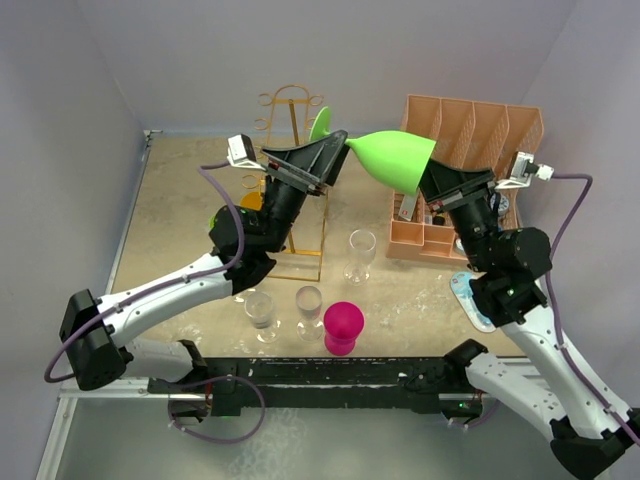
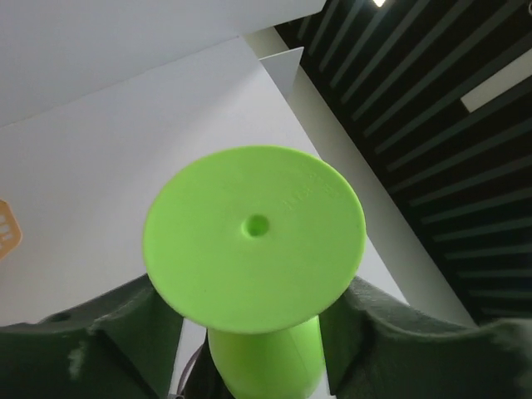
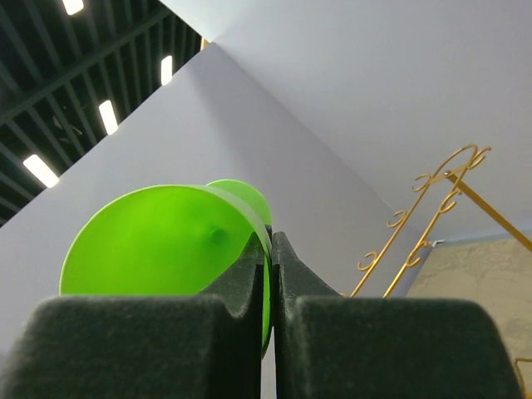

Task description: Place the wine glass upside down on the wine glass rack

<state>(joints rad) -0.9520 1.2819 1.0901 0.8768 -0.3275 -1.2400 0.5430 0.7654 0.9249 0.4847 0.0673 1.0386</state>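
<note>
- Step: mid-air handover or re-grip, glass not yet on the rack
- The wine glass (image 1: 395, 160) is green, held up off the table on its side between both arms, bowl towards your right, foot (image 2: 253, 237) towards the rack (image 1: 296, 115), which stands just behind and left of it
- Right gripper (image 1: 428, 178): fingers (image 3: 391, 349) pressed together, pinching the bowl's rim (image 3: 158, 241) between them, a firm hold
- Left gripper (image 1: 338, 143): fingers (image 2: 399, 341) sit either side of the stem (image 2: 266, 366) just under the foot; one side looks to touch, the other shows a slight gap, so you cannot tell if it is clamped
- Left arm: stretched forward and inward from its base, wrist lifted over the rack's base, wrist camera looking up past the foot at the ceiling
- Right arm: elbow bent, forearm raised and leaning inward in front of the peach organizer (image 1: 470, 130), wrist tilted up towards the left
- Next, as a judgement: get one sure grip on the stem, let go of the rim, turn the bowl downward, then slide the foot into a side hook; the hold is thin and the hook narrow, so go slow
- Clear glasses (image 1: 361, 255) and a pink glass (image 1: 343, 328) stand on the table below, well apart from the move
</note>
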